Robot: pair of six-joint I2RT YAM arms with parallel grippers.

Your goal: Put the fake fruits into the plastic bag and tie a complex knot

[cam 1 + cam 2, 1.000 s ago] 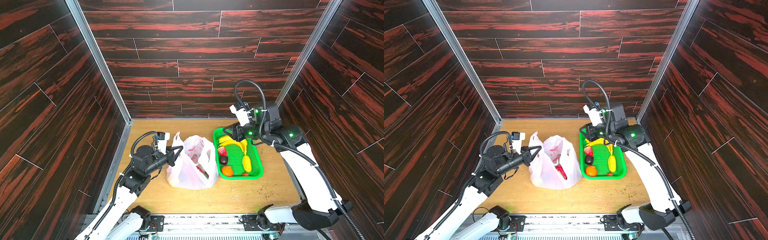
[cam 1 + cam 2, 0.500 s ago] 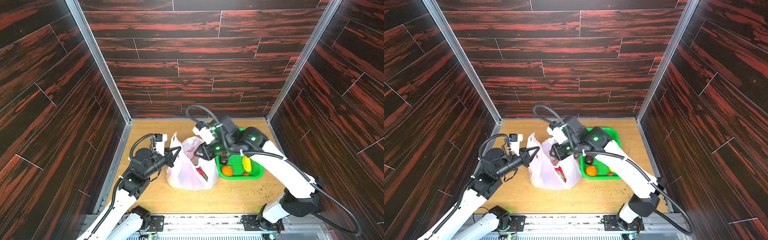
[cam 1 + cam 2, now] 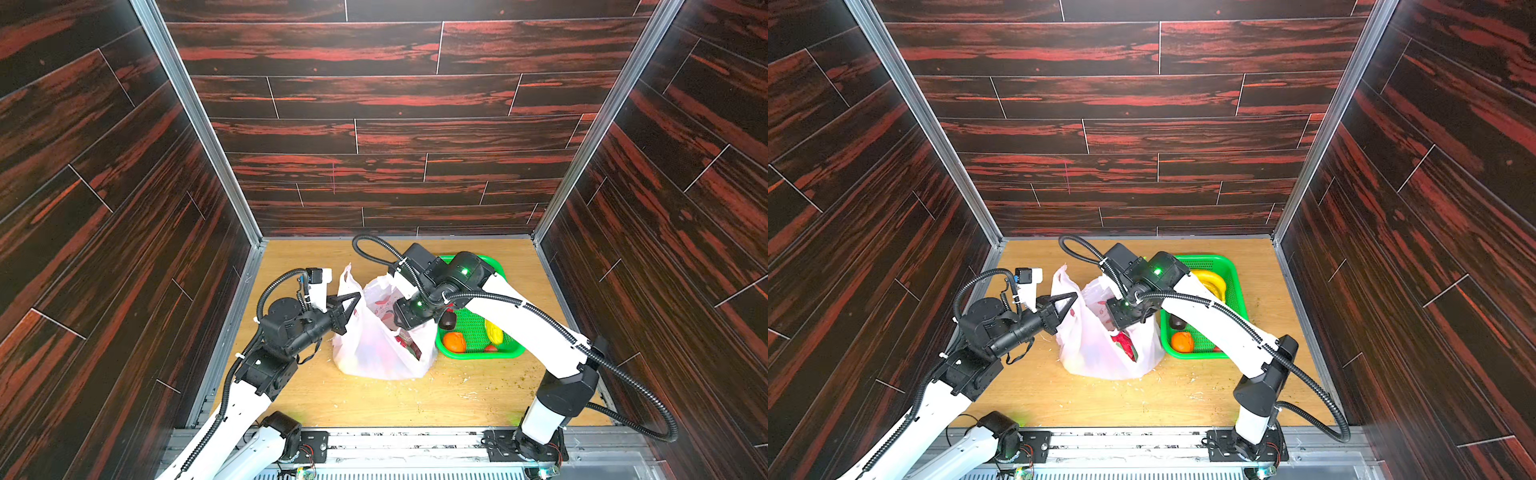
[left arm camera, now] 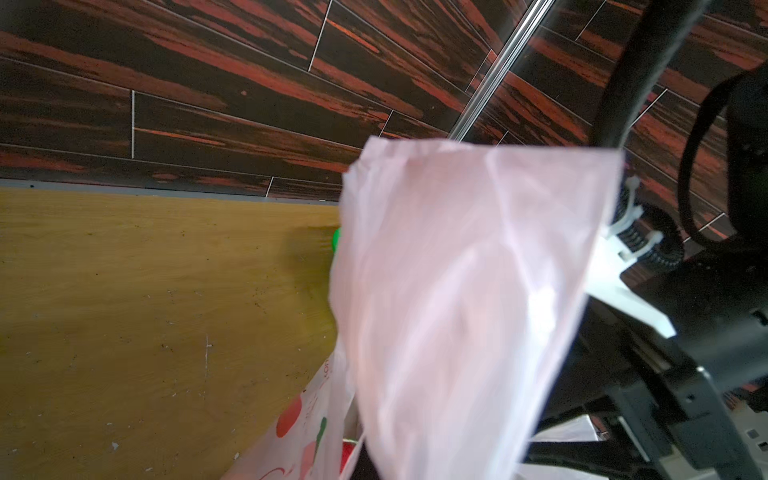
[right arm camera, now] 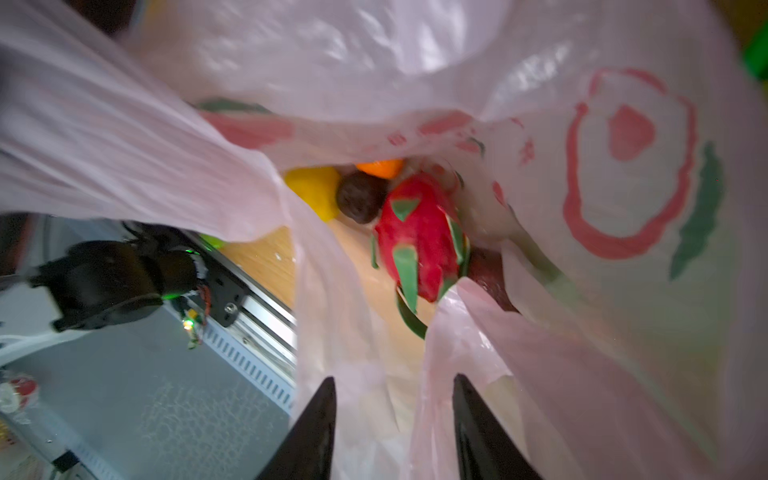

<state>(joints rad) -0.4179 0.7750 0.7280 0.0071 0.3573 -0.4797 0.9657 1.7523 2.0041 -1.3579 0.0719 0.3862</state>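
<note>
In a top view the left gripper (image 3: pixel 350 302) pinches a handle (image 3: pixel 347 277) of the plastic bag (image 3: pixel 374 353), beside the basket (image 3: pixel 478 355). The left wrist view shows that handle held up. In the right wrist view the right gripper (image 5: pixel 394 380) hangs spread and empty over the dragon fruit (image 5: pixel 419 237) inside. Seemingly the filling step; next, fetch the basket's orange (image 3: pixel 454 341).

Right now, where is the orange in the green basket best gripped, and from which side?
Grip the orange across its round middle, from above: it sits in a near corner of the basket, walls on two sides, a dark fruit behind, so only its top and right side look free.
</note>
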